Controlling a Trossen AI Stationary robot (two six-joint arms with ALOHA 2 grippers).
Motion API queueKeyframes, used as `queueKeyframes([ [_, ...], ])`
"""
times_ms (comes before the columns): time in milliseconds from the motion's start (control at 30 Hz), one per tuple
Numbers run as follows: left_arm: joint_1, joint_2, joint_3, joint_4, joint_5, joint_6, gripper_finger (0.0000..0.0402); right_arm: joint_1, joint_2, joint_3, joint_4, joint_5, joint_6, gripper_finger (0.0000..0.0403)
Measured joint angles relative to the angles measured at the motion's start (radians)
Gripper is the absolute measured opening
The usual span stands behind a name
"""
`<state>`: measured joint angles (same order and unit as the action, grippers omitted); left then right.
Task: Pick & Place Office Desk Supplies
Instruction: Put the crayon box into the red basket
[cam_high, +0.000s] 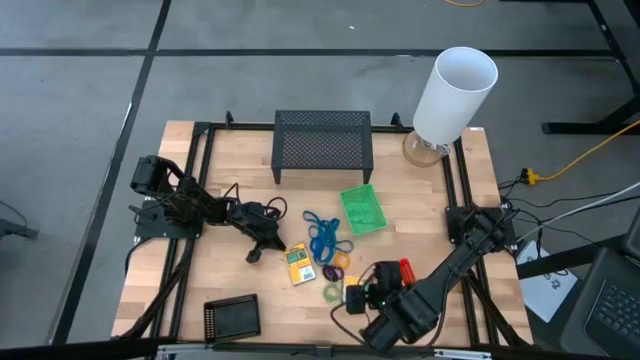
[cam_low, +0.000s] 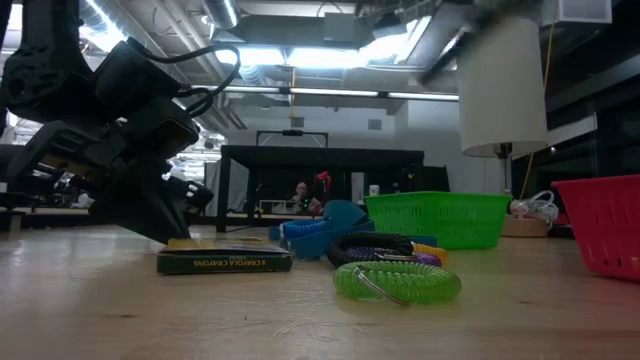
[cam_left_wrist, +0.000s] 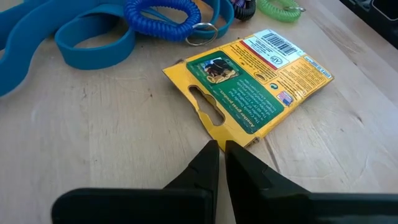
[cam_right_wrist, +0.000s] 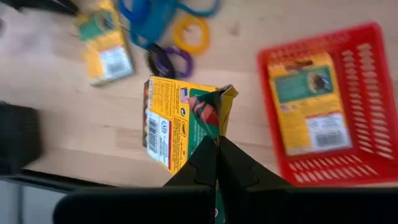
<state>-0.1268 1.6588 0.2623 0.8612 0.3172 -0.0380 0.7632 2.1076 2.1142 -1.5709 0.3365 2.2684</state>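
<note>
Two closed fingers of the right gripper (cam_right_wrist: 217, 144) pinch a flat yellow-and-green cardboard pack (cam_right_wrist: 180, 121) above the table, beside the red plastic basket (cam_right_wrist: 364, 93) holding another pack (cam_right_wrist: 309, 102). Left gripper (cam_left_wrist: 222, 147), fingers together, touches a third pack (cam_left_wrist: 249, 87) on the wooden table (cam_left_wrist: 112, 137).

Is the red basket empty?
No. The red basket already holds one yellow-and-green pack, lying flat inside it.

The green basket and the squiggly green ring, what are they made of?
The green basket looks like hard, glossy plastic: its walls are a molded grid of slots. The squiggly green ring seems to be soft, see-through plastic coil, shiny, with a small metal loop on it.
</note>
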Motion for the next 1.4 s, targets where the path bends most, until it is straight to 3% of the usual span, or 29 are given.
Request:
queueKeyframes([
  [300, 0.0, 0.0, 0.0, 0.001, 0.002, 0.006, 0.0024, -0.006, 0.0, -0.018, 0.0, 0.11, -0.013, 0.0],
  [467, 0.0, 0.0, 0.0, -0.001, 0.008, 0.003, 0.0024, -0.04, 0.0, -0.018, 0.0, 0.254, -0.125, 0.0],
  [633, 0.0, 0.0, 0.001, -0.004, 0.008, -0.027, 0.0024, -0.145, 0.0, -0.018, 0.0, 0.103, -0.516, 0.0],
  [833, 0.0, 0.0, 0.001, -0.005, 0.008, -0.104, 0.0024, -0.289, -0.022, -0.019, 0.0, 0.019, -1.028, 0.0],
  [1133, 0.0, 0.0, 0.002, 0.002, -0.003, -0.204, 0.0024, -0.437, -0.167, -0.018, 0.006, -0.004, -1.542, 0.0],
  [1400, -0.003, 0.0, 0.002, 0.049, -0.004, -0.295, 0.0024, -0.634, -0.209, -0.018, 0.1, -0.305, -1.996, 0.0],
])
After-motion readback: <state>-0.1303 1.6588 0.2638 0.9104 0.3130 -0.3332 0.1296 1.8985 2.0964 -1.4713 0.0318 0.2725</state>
